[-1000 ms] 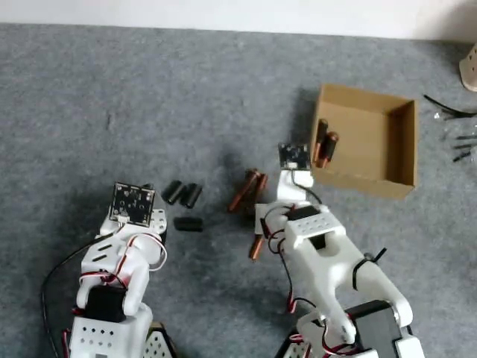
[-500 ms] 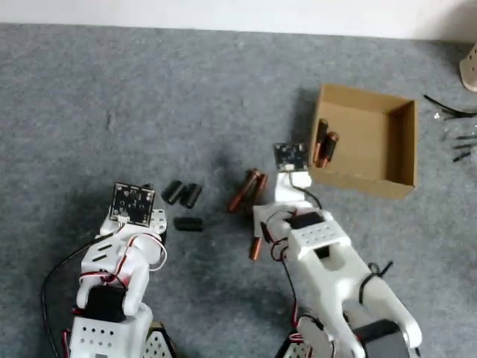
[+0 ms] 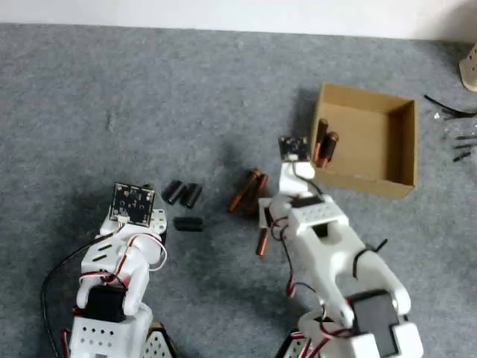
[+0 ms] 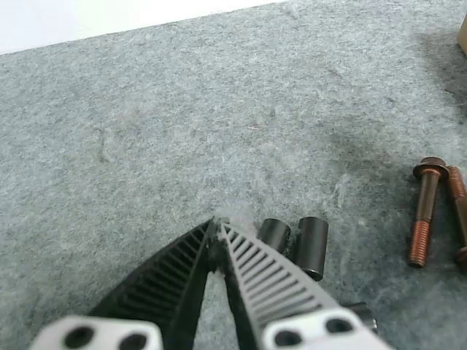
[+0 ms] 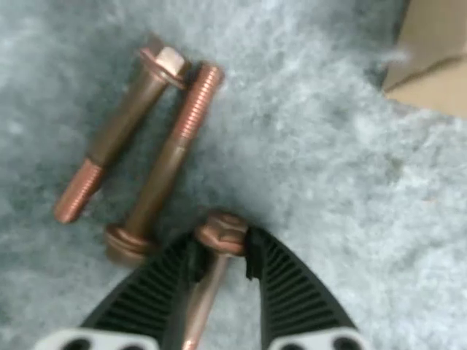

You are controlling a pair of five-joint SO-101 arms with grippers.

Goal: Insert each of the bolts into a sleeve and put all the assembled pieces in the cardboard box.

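We've got a grey felt tabletop (image 3: 149, 97): black cylindrical sleeves (image 3: 182, 194) just past the left gripper (image 4: 217, 224), copper-coloured metal bolts (image 3: 244, 190) and an open cardboard box (image 3: 361, 185) by the right gripper (image 5: 220, 246).

A robotics workbench: grey felt mat (image 3: 149, 89), two small robot arms (image 3: 119, 261), loose black hardware (image 3: 458, 138).

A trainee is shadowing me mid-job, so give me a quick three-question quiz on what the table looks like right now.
1. True or false: the left pincer is shut and empty.
2. What does the right pincer hold? A) nothing B) a bolt C) a nut
3. How many assembled pieces lie in the cardboard box?
Key: 1 true; 2 B; 3 two.
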